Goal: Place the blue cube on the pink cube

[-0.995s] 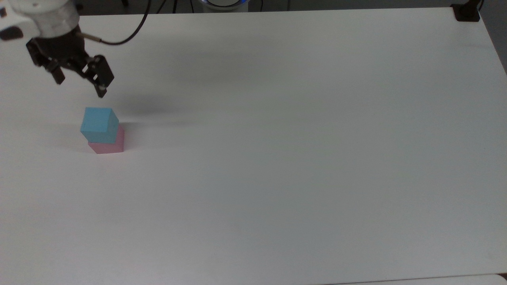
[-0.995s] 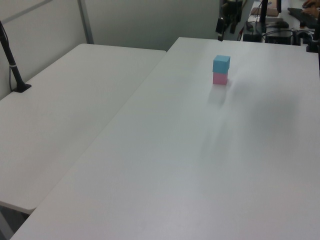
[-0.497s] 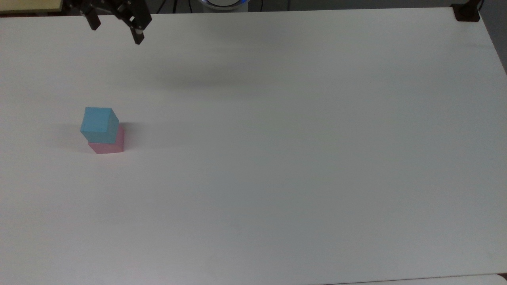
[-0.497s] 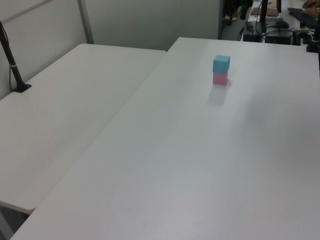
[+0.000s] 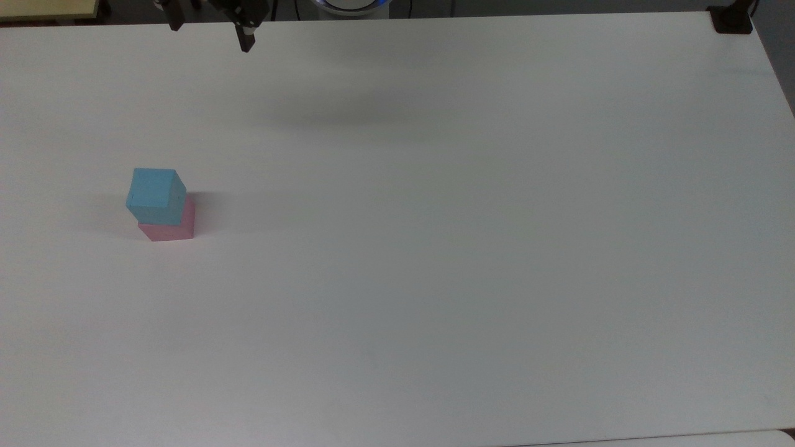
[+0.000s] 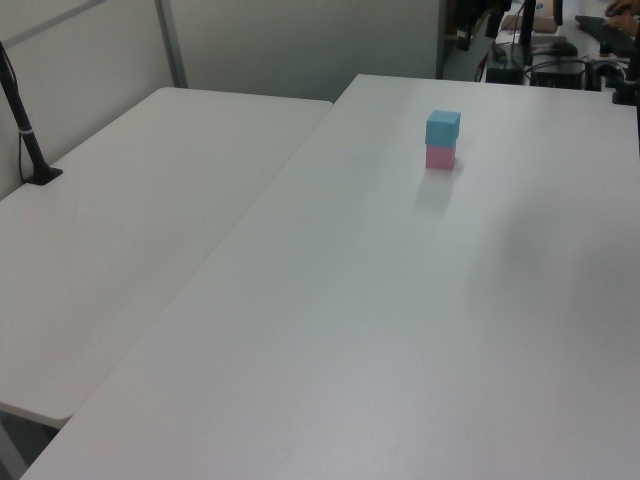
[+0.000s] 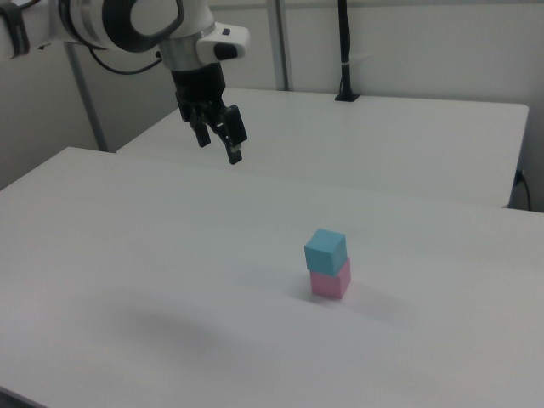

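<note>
The blue cube [image 5: 155, 195] sits on top of the pink cube [image 5: 172, 228], and the two make a small stack on the white table [image 5: 472, 248]. In the top view the stack stands toward the top view's left, about midway between the near and far edges, with the blue cube turned slightly against the pink one so that a strip of pink shows along its right and lower sides. In the left view the blue cube [image 6: 443, 127] rests squarely over the pink cube [image 6: 440, 157] in the far part of the table [image 6: 400, 330]. In the right view the blue cube [image 7: 325, 249] is seen with one corner toward the camera, and its edges do not line up with those of the pink cube [image 7: 331, 280] below it.

Nothing touches the stack. The gripper [image 7: 218, 140] hangs in the air well apart from the cubes, up and toward the right view's left, pointing downward, with its two black fingers [image 7: 234, 142] spread apart and nothing between them. In the top view the gripper [image 5: 211, 28] is at the upper edge, beyond the far side of the table, again empty with its fingers apart.

A second white table [image 7: 399, 136] stands beside the first one, and a black post [image 7: 344, 51] rises from its far side in the right view.
</note>
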`<state>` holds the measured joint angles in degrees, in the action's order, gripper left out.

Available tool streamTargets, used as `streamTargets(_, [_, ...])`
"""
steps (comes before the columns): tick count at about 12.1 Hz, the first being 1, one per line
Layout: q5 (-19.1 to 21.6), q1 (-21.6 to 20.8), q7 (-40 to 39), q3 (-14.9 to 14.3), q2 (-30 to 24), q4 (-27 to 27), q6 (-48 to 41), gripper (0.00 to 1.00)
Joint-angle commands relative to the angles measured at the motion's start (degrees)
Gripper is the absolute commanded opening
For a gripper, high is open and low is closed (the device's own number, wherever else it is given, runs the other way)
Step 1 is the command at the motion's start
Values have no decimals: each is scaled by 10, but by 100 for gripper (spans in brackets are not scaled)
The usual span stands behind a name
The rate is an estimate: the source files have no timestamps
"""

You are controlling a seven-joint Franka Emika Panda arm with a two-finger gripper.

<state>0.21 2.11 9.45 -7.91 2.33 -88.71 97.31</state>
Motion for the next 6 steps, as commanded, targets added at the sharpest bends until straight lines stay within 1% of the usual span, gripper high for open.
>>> streamTargets(1, [2, -24, -67, -18, -19, -23, 2, 100])
streamTargets(2, [1, -23, -95, -18, -19, -22, 6, 100])
streamTargets(3, [1, -20, -99, -18, -19, -21, 5, 100])
streamTargets(4, [-11, -19, -106, -18, -20, -20, 3, 100])
streamTargets(5, [-18, -18, -130, -18, -20, -20, 2, 100])
streamTargets(6, [-17, -18, -137, -18, -20, -17, 1, 100])
